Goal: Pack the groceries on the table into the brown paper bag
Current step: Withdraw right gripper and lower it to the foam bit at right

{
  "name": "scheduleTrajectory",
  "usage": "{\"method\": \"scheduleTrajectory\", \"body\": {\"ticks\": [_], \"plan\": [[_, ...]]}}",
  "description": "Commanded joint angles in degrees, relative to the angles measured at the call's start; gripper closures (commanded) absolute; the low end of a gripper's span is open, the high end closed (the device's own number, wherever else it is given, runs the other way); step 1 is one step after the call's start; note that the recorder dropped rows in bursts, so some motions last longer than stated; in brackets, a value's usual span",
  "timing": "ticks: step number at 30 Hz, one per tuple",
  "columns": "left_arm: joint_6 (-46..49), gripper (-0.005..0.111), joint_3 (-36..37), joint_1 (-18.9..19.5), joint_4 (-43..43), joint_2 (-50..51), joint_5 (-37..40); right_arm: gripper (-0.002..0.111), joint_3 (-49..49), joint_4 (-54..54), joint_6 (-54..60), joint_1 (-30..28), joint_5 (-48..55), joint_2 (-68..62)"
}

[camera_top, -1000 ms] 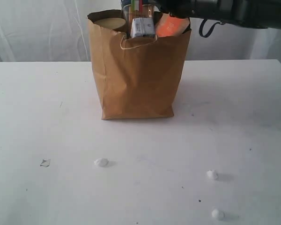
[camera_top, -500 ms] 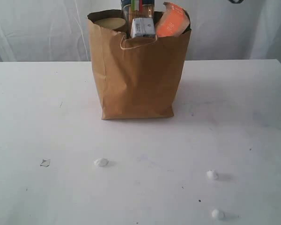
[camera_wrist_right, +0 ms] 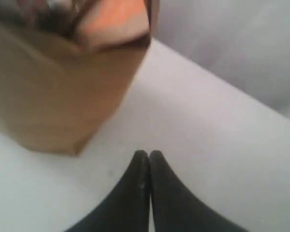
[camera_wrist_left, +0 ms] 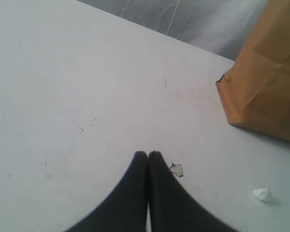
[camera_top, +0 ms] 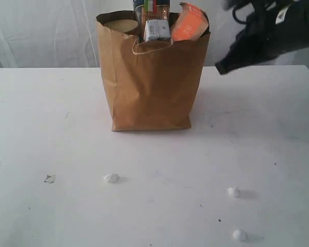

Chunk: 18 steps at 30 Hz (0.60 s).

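Observation:
The brown paper bag [camera_top: 152,85] stands upright at the back middle of the table [camera_top: 154,206]. Groceries poke out of its top: a jar lid [camera_top: 120,24], the dark spaghetti packet [camera_top: 151,6], a small white-blue carton [camera_top: 157,30] and the brown pouch with orange label [camera_top: 189,24]. My right gripper [camera_top: 220,68] hangs in the air to the right of the bag, shut and empty. In the right wrist view the shut tips [camera_wrist_right: 148,154] hover over the table beside the bag [camera_wrist_right: 58,92]. My left gripper [camera_wrist_left: 148,154] is shut, high over the table, with the bag [camera_wrist_left: 268,82] off to one side.
Small white crumbs lie on the front of the table [camera_top: 112,178], [camera_top: 233,192], [camera_top: 239,235]. A tiny clear scrap [camera_top: 50,178] lies at the front left. A white curtain [camera_top: 41,31] hangs behind the table.
A second ago the right arm was over the bag's top at the orange-labelled pouch. It then left the view and now has come down to the right of the bag, shut. The pouch stays in the bag.

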<state>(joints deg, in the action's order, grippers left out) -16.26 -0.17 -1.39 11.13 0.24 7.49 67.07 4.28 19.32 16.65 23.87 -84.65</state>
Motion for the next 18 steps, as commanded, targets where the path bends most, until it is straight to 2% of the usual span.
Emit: {"method": "scheduleTrajectory", "body": {"ticks": [1, 4, 7, 10, 14, 16, 18], "plan": [[-0.31, 0.107, 0.17, 0.09, 0.55, -0.24, -0.10, 0.108, -3.36, 23.71, -21.55, -1.28, 8.31, 0.53], [-0.31, 0.107, 0.17, 0.09, 0.55, -0.24, -0.10, 0.108, -4.74, 32.83, -32.22, -2.82, 15.06, 0.04], [-0.31, 0.107, 0.17, 0.09, 0.55, -0.24, -0.10, 0.108, -6.04, 30.56, -27.55, -3.17, 18.40, -0.07], [-0.31, 0.107, 0.17, 0.09, 0.55, -0.24, -0.10, 0.108, -7.05, 19.28, -17.33, -2.89, 18.53, -0.07], [-0.31, 0.107, 0.17, 0.09, 0.55, -0.24, -0.10, 0.108, -8.12, -4.28, -3.85, -2.89, 21.70, -0.07], [-0.31, 0.107, 0.17, 0.09, 0.55, -0.24, -0.10, 0.108, -8.87, -11.84, 0.61, -2.89, 26.14, -0.07], [-0.31, 0.107, 0.17, 0.09, 0.55, -0.24, -0.10, 0.108, -9.56, -14.27, 1.53, -2.89, 29.54, -0.10]]}}
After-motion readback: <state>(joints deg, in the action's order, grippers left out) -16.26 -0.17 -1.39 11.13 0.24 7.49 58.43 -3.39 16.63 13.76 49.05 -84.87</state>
